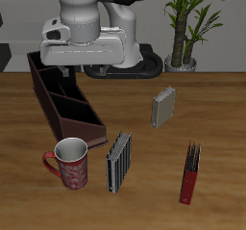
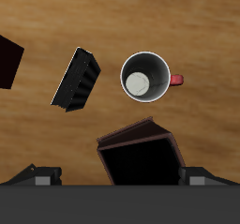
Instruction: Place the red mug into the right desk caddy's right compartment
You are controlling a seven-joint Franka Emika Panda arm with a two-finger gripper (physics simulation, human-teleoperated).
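Observation:
The red mug point(image 1: 70, 164) stands upright near the table's front edge, handle pointing away from the ribbed block beside it. In the wrist view the red mug point(image 2: 144, 77) shows its grey-white inside. The right desk caddy point(image 1: 63, 97) is a long dark maroon box running from the back toward the mug. Its end section nearest the mug point(image 1: 85, 128) is squarish and tall-walled, and it also shows in the wrist view point(image 2: 142, 156). My gripper point(image 1: 94, 68) hangs high above the caddy, open and empty; in the wrist view the gripper point(image 2: 120, 176) has its fingertips point(image 2: 39, 174) wide apart.
A grey ribbed block point(image 1: 118, 162) stands close beside the mug, dark in the wrist view point(image 2: 75, 80). A plain beige-grey block point(image 1: 164, 107) stands mid-table. A slim red book point(image 1: 192, 173) stands near the front edge. A potted plant point(image 1: 183, 27) is at the back.

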